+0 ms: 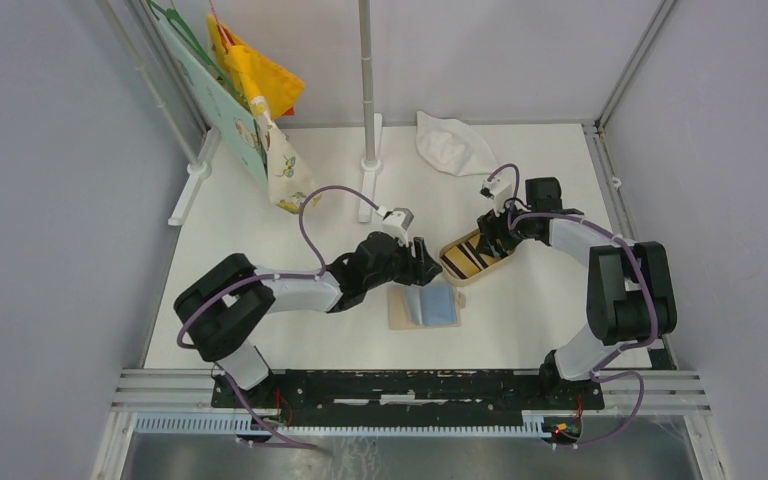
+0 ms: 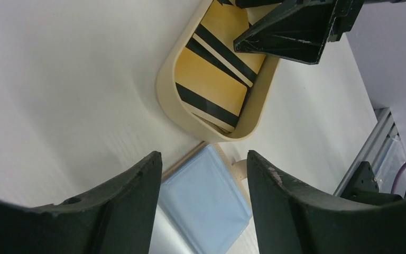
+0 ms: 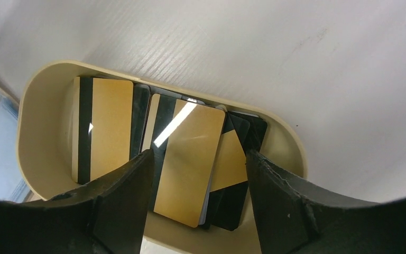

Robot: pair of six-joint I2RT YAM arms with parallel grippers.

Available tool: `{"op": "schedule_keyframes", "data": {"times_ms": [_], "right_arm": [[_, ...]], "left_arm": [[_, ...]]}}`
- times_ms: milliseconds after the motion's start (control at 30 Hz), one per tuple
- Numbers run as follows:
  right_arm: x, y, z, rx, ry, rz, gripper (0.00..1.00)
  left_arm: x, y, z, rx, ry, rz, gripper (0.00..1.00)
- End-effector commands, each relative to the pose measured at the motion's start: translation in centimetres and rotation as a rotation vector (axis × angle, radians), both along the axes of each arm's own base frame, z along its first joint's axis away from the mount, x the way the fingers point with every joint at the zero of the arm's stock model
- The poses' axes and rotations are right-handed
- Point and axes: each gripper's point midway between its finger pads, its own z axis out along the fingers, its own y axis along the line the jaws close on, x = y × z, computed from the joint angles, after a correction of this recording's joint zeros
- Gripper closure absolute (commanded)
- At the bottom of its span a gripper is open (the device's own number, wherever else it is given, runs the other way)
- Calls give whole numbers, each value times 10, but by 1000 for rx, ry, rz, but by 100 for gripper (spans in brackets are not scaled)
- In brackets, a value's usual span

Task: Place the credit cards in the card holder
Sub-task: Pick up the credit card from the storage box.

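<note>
The card holder [image 1: 426, 305] lies open on the table, light blue lining up. In the left wrist view the lining [image 2: 206, 203] shows between my fingers. Several credit cards [image 3: 185, 159], orange with black stripes and some black, lie piled in the tan oval tray [image 1: 493, 266]; they also show in the left wrist view [image 2: 211, 87]. My left gripper [image 1: 428, 262] [image 2: 203, 159] is open and empty, just above the holder's far edge, beside the tray's left end. My right gripper [image 1: 487, 236] [image 3: 199, 154] is open and empty, hovering over the cards in the tray [image 3: 37, 132].
A white cloth [image 1: 450, 142] lies at the back. A pole on a white stand [image 1: 370, 150] rises behind the grippers. A green board [image 1: 222, 100], a yellow cloth [image 1: 260, 75] and a patterned bag [image 1: 286, 172] hang at the back left. Metal rails [image 1: 410, 385] run along the near edge.
</note>
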Motion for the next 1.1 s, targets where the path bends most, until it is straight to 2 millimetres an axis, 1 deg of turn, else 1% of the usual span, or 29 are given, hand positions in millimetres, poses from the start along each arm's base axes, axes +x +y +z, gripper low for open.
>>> {"op": "schedule_keyframes", "data": {"times_ms": [0,100,200,433,533,600,767,867,933,1067], "right_arm": [[-3,4,0,20,7,12,31],[-10,10,1,56,31,35,33],[-13,13,3,73,38,43,34],[-3,0,17,19,-49,-1,30],[0,-8,14,-19,-61,-27,29],[-1,-9,9,-25,-48,-28,29],[-9,-3,-4,-1,21,-4,30],[-14,1,-8,21,52,15,32],[-17,5,-7,44,65,29,33],[-22,16,1,107,78,60,38]], "left_arm": [[14,-17,7,-12,5,55,37],[15,-23,-2,2,21,46,39],[14,-28,-7,5,33,26,41],[14,-32,-12,12,43,14,46],[14,-33,-14,17,46,11,47],[13,-34,-16,19,50,5,48],[12,-39,-18,18,56,-9,49],[12,-40,-19,22,56,-12,49],[12,-41,-19,23,56,-13,50],[13,-41,-16,24,52,-16,51]]}}
